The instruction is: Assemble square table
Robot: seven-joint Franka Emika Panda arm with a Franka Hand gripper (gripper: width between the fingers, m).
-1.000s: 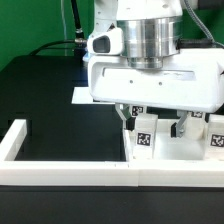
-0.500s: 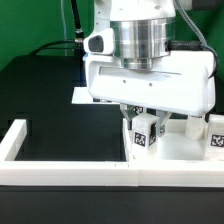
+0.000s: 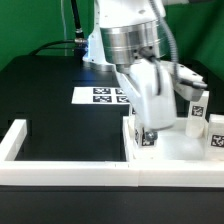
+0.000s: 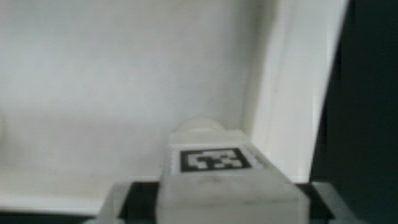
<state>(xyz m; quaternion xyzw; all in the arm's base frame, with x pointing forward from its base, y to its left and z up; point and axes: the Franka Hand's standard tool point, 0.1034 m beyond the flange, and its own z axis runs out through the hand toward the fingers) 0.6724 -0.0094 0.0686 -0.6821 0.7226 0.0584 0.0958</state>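
Note:
My gripper (image 3: 147,126) is shut on a small white leg block (image 3: 146,138) with a black-white tag and holds it over the near corner of the white square table slab (image 3: 178,152). The hand is turned and tilted above it. In the wrist view the leg block (image 4: 217,165) runs out between my two fingers (image 4: 130,202), tag facing the camera, above the slab's flat face (image 4: 125,90) and close to its raised rim (image 4: 294,80). Two more tagged leg blocks (image 3: 197,108) (image 3: 216,138) stand at the exterior view's right.
The long white U-shaped border wall (image 3: 70,176) runs along the front and up the exterior view's left (image 3: 16,138). The marker board (image 3: 103,96) lies on the black table behind the slab. Cables hang behind the arm.
The hand has closed on the leg block, turned and tilted, and now covers only the right part of the marker board. The leg block sits at about the same corner of the slab.

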